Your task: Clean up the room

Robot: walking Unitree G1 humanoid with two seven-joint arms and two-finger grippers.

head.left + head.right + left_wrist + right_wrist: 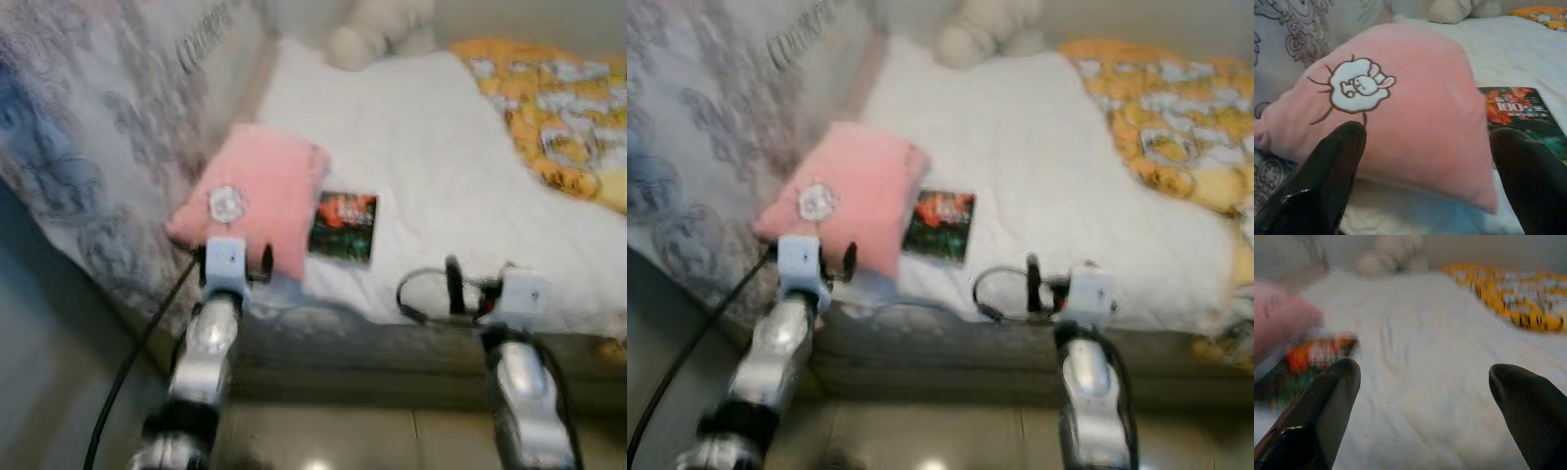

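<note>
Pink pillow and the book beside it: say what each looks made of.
Pink pillow: soft plush fabric, it seems, with a matte fuzzy surface, rounded puffy edges and a stitched white bunny patch. Book: probably paper with a glossy printed cover, flat and thin with crisp edges; any sheen is hard to confirm.

On the dark cover of the book (1520, 115), lying on the white bed (441, 166) just beside the pink pillow (1405, 122) at its 3 o'clock, the number "100" can be read in pale figures over an orange-red picture. A line of smaller print runs beneath it, too blurred to read. The pillow's white patch carries a cartoon drawing, without letters.
</note>
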